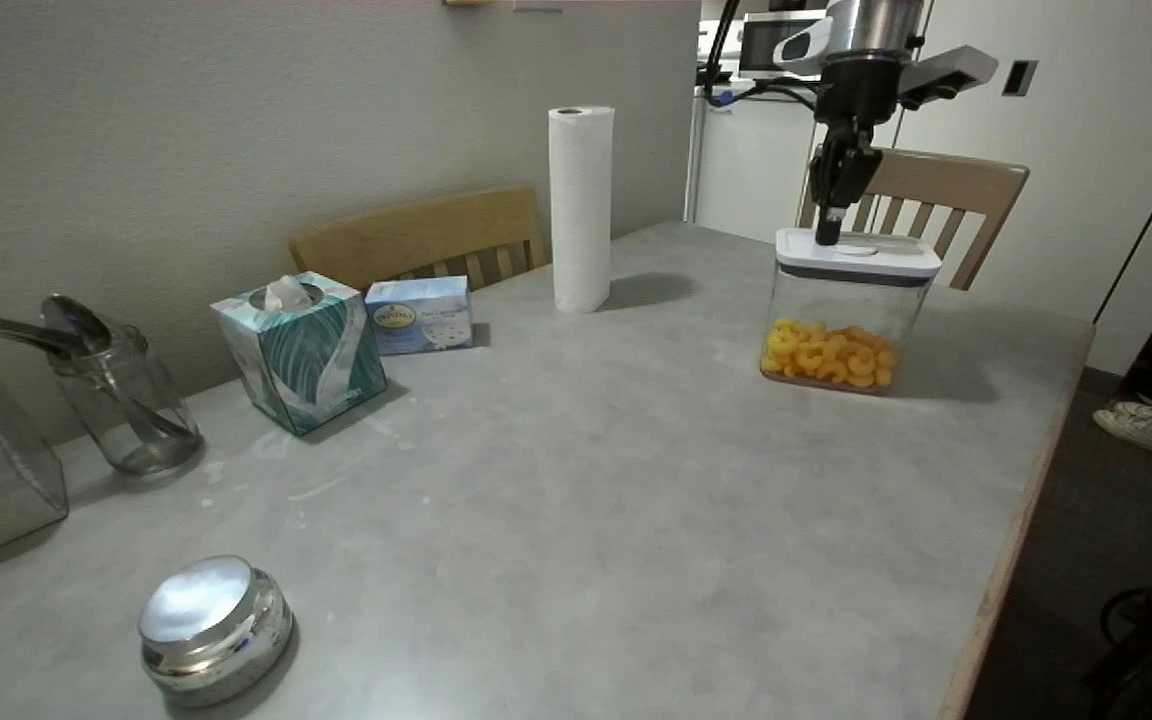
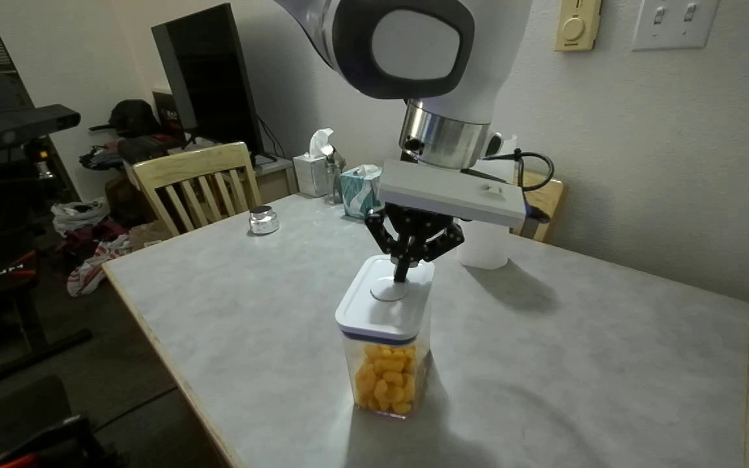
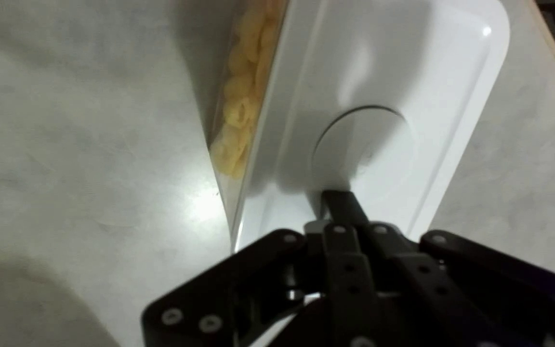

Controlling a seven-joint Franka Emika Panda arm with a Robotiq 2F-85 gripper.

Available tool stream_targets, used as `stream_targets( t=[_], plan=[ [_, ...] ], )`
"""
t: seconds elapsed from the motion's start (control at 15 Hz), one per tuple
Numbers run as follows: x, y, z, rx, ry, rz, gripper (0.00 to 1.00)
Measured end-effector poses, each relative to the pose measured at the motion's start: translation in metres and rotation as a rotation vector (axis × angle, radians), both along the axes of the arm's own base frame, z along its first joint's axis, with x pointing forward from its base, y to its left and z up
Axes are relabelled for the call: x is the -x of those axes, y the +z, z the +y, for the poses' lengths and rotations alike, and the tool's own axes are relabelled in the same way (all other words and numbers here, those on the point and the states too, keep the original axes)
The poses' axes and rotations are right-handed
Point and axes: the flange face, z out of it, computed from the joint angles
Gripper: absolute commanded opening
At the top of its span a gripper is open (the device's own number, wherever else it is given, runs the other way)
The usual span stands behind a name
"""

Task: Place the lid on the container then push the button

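Observation:
The white lid point(image 1: 901, 258) sits level on top of the clear container point(image 1: 836, 303), which stands upright on the table with yellow-orange pieces inside. Both also show in an exterior view, the lid point(image 2: 374, 320) above the container point(image 2: 422, 364). The round button point(image 3: 374, 149) in the lid's centre looks nearly flush, with a dark gap along its far edge in the wrist view. My gripper point(image 3: 339, 193) is shut and empty, pointing down. Its fingertips point(image 2: 401, 278) are at the button's edge, touching or just above; I cannot tell which. They hide part of the button.
A paper towel roll point(image 1: 581, 210), a tea box point(image 1: 423, 315), a teal tissue box point(image 1: 301, 350) and a glass jar with cutlery point(image 1: 136, 410) stand along the wall side. A round metal tin point(image 1: 216, 630) is at the far end. The table edge point(image 1: 1021, 520) runs near the container.

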Motion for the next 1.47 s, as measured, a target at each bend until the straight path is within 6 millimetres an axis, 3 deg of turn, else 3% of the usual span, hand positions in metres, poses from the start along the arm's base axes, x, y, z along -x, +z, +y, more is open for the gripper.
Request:
stream_targets(
  t=[0.47,0.6,0.67,0.87,0.93,1.0,1.07,1.27,1.33,1.4,1.47],
  plan=[
    [0.000,0.000,0.000,0.000,-0.004,0.002,0.00],
    [0.003,0.001,0.001,-0.002,-0.005,0.005,0.27],
    [0.005,0.000,0.002,-0.003,-0.005,0.007,0.06],
    [0.009,0.002,0.006,-0.006,-0.002,0.011,0.26],
    [0.010,0.003,0.007,-0.007,0.000,0.012,0.27],
    [0.011,0.003,0.008,-0.007,0.000,0.012,0.52],
    [0.011,0.003,0.008,-0.007,-0.001,0.012,0.53],
    [0.008,0.010,0.007,-0.001,-0.006,0.001,0.73],
    [0.008,0.010,0.007,0.001,-0.010,0.002,0.69],
    [0.008,0.010,0.008,0.003,-0.015,0.003,0.37],
    [0.007,0.010,0.008,0.006,-0.020,0.004,0.42]
  ],
)
